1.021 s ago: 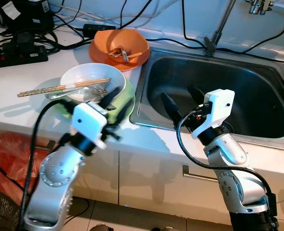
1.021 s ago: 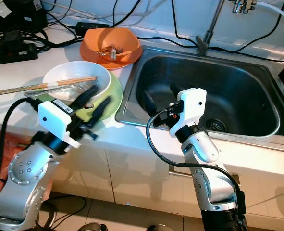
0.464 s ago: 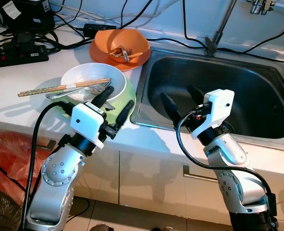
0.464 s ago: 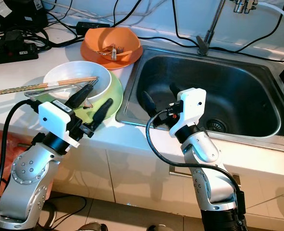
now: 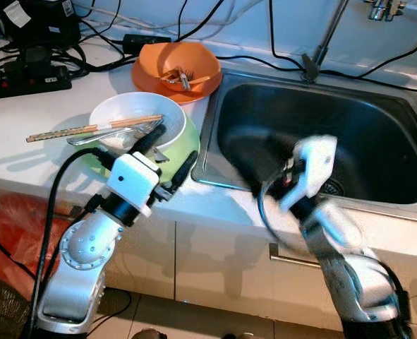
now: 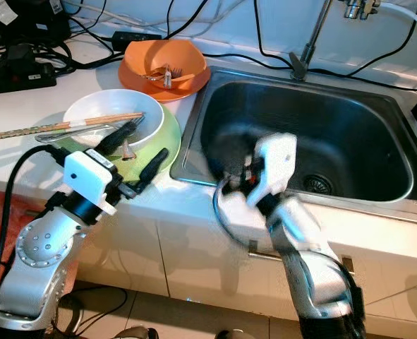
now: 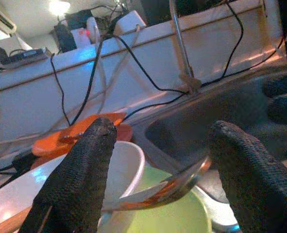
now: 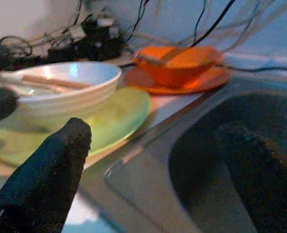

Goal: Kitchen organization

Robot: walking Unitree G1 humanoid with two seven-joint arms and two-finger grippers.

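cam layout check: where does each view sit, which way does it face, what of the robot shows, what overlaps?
Left eye, right eye: on the head, facing forward and down at the counter and sink; both silver arms show, the right one blurred.
Left wrist: looks along the open left gripper over the white bowl, green plate and a spoon toward the sink.
Right wrist: looks along the open right gripper from the sink edge toward the counter.
Shared: white bowl, green plate, orange bowl.

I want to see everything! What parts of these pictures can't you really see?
- Right hand: blurred by motion in both eye views.
- Orange bowl: contents too small to name.
- Faucet: top cut off by the edge.
- White bowl: partly hidden behind a left hand finger, left wrist view.
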